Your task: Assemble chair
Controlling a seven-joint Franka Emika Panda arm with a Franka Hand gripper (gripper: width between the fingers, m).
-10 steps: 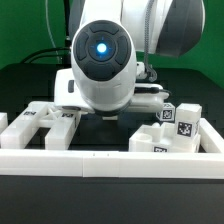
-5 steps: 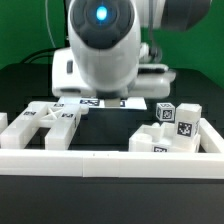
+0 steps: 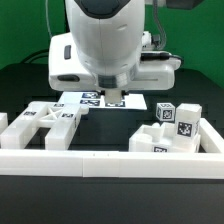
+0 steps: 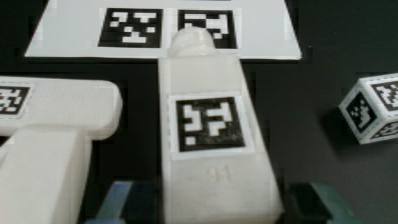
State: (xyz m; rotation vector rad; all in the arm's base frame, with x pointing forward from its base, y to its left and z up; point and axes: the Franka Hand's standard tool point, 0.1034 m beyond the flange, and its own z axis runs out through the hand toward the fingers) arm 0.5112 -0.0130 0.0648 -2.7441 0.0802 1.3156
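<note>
- Two camera views are covering this moment. In the exterior view, the white arm (image 3: 100, 40) is filling the upper middle, and its gripper (image 3: 116, 96) is hanging just over the marker board (image 3: 85, 98) at the back of the black table (image 3: 110, 125).
- On the exterior view's left a cut-out frame (image 3: 45, 120) is lying flat. On the exterior view's right, well apart from it, a group of blocky tagged parts (image 3: 172, 128) is sitting. Both are lying just behind the plain border rail (image 3: 110, 158).
- In the wrist view, the gripper (image 4: 214, 192) is clamping a long leg part (image 4: 210, 120), with one of its fingers (image 4: 121, 196) pressing in on each side of the part's near end.
- The part's square tag is facing the camera, and its far tip is overlapping the edge of the marker board (image 4: 169, 40). Whether the two are touching cannot be told.
- Just beside the held part, with a dark gap between them, a white slab part (image 4: 54, 130) is lying. On the other side, farther off, a tagged cube (image 4: 374, 105) is standing.
</note>
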